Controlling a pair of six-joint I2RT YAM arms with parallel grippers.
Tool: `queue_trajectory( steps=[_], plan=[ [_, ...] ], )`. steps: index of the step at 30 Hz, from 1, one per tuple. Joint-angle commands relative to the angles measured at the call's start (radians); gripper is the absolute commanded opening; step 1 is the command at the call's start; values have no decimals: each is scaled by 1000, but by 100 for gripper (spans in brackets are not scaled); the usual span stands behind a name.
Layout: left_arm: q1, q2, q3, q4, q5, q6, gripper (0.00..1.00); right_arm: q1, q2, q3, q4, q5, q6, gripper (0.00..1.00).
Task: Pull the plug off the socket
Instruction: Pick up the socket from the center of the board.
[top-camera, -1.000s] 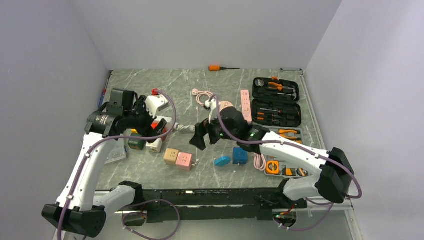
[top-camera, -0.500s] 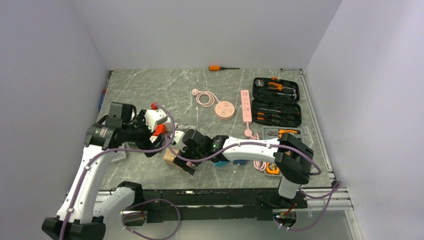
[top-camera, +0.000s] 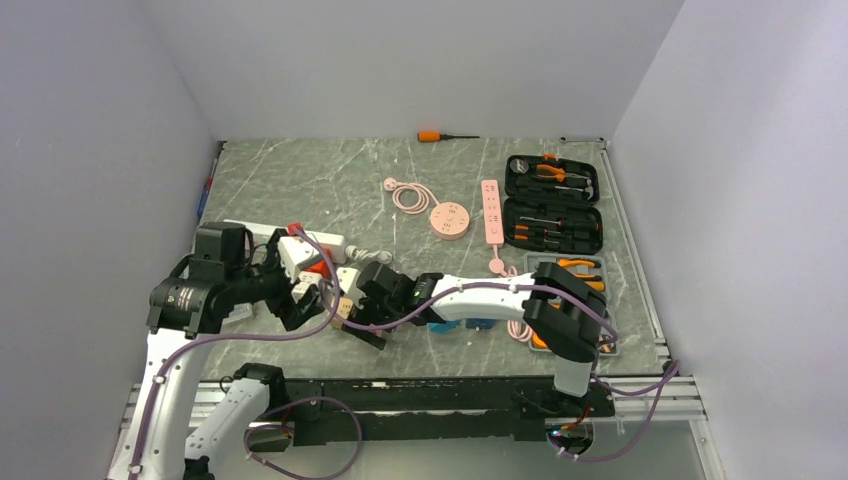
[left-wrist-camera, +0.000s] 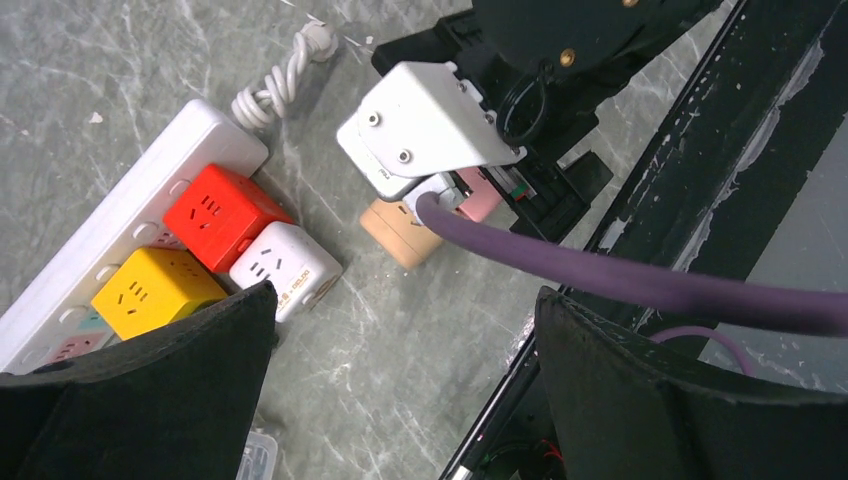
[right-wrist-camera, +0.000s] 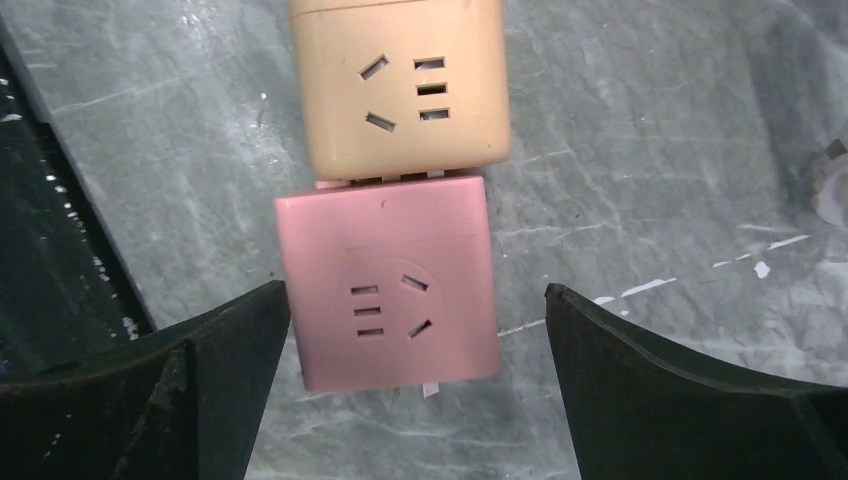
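- Pink cube plug (right-wrist-camera: 388, 280) lies on the marble-patterned table (top-camera: 350, 180), close to the near edge and left of centre. It is mated to the tan cube socket (right-wrist-camera: 400, 85), with only a narrow seam between the two faces.
- Right gripper (right-wrist-camera: 415, 300): jaws spread wide, one finger on each side of the pink cube plug, nothing pinched. One fingertip overlaps the cube's edge in the right wrist view. Contact cannot be confirmed, as the height above the table is not readable.
- Top view: the right gripper's body covers most of the pink cube and part of the tan one, so the joint shows only in the wrist views.
- Left gripper (left-wrist-camera: 405, 300): jaws spread wide, holding nothing, positioned just left of the right gripper.
- Left wrist view resolves what the top view half hides behind the left arm. A white power strip (left-wrist-camera: 120, 215) carries a red cube (left-wrist-camera: 225, 215), a yellow cube (left-wrist-camera: 155, 290) and a white cube (left-wrist-camera: 285, 268). Just beside them lies the tan cube socket, with the pink cube plug mostly hidden under the right wrist's white camera housing (left-wrist-camera: 430, 125).
- Top view only: an open tool case (top-camera: 552, 205) on the right side, a pink power strip (top-camera: 491, 212) just left of it, and an orange screwdriver (top-camera: 435, 136) at the far edge.
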Motion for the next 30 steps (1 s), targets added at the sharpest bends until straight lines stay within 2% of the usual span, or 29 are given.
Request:
queue_trajectory(
  steps=[1, 3, 6, 13, 20, 25, 30],
  plan=[
    [37, -19, 42, 32, 46, 7, 99, 9, 36, 37, 70, -14, -30, 100],
    [48, -17, 55, 41, 46, 1, 99, 10, 48, 34, 89, -20, -28, 99],
    [59, -3, 70, 32, 66, 2, 99, 13, 66, 37, 107, -29, -28, 91],
    [68, 15, 89, 10, 97, 17, 99, 17, 63, -7, 171, -45, -25, 61],
    [70, 23, 92, 14, 108, 16, 99, 21, 53, -31, 160, -54, -28, 32],
    [71, 29, 69, 24, 113, 27, 99, 20, -3, -91, 158, -20, 9, 0],
    [70, 54, 54, 14, 130, 57, 99, 20, -161, -207, 191, 59, 103, 0]
  ],
)
